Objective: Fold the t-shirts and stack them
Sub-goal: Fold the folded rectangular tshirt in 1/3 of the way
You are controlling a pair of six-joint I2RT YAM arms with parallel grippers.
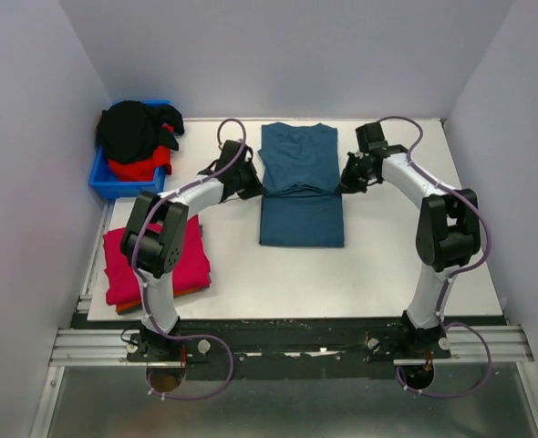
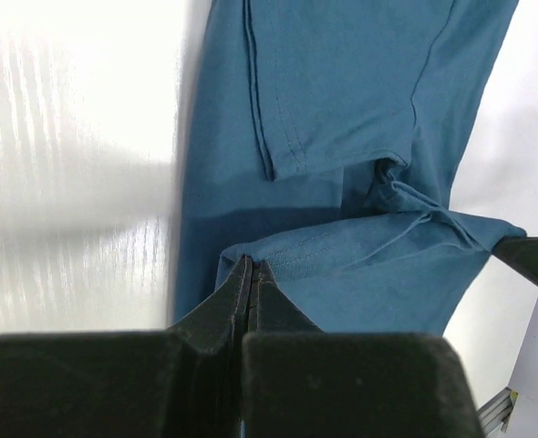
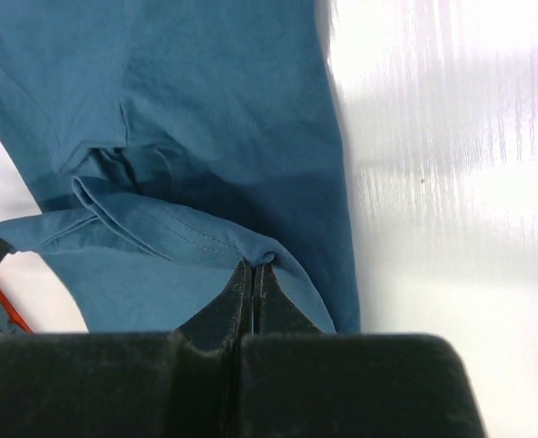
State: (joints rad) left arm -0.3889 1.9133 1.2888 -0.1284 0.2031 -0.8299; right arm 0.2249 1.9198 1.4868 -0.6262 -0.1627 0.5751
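On the table (image 1: 360, 283), a teal shirt (image 1: 301, 214) is held mid-fold at frame centre.
A pink shirt (image 1: 164, 260) is stacked at lower left; the teal fold's edges are pinched by the left gripper (image 2: 251, 267) and right gripper (image 3: 253, 271).

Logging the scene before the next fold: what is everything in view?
teal shirt: 1, teal, mid-table, half folded
pink shirt: 1, crimson-pink, atop near-left stack
orange shirt: 1, orange, edge under pink shirt
black shirts: count unclear, black, heaped in bin
red shirt: 1, red, in bin
bin: 1, blue, far left
table: 1, white, under all
arms: 2, white-black, near edge
left claw: 1, black, shut on teal shirt's left edge
right claw: 1, black, shut on its right edge
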